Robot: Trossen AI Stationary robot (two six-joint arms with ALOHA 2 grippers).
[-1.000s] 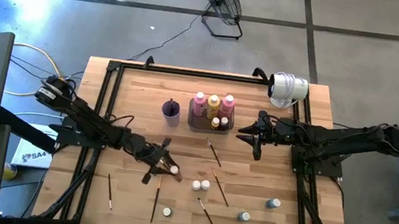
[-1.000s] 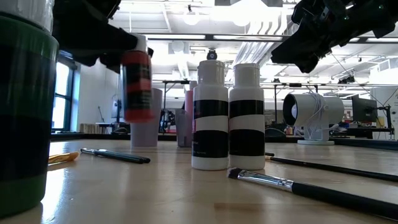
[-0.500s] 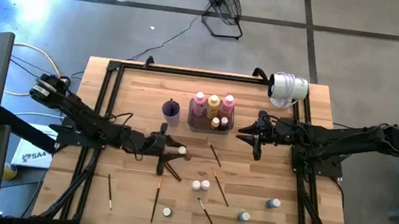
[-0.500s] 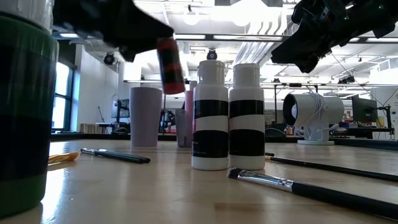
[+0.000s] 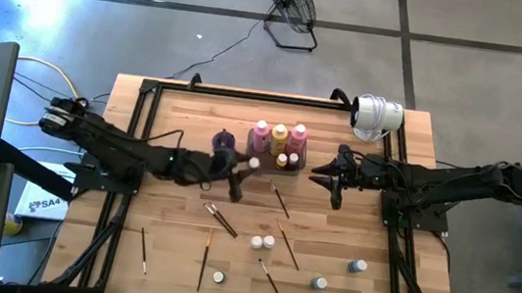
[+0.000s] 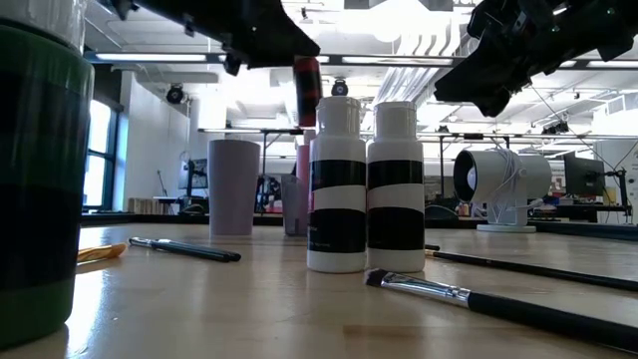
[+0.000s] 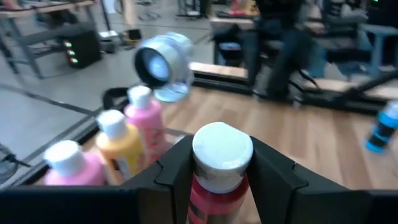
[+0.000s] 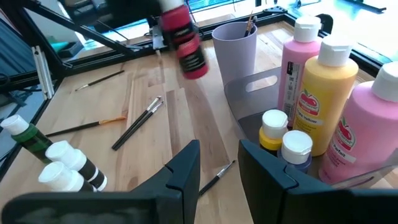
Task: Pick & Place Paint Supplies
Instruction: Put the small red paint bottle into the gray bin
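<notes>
bench: pale wooden plank bench (image 5: 171, 245) strewn with thin dark-handled paintbrushes (image 5: 219, 219).
held thing: small red paint bottle with white cap (image 7: 219, 171), aloft near the dark grey tray (image 8: 249, 99).
left gripper (image 7: 217, 165): jaws clamped on the bottle just under its cap.
right gripper (image 8: 219, 163): jaws part open, empty, beside the tray.
handling: likely light, rigid, smooth plastic; best gripped across the body.
</notes>
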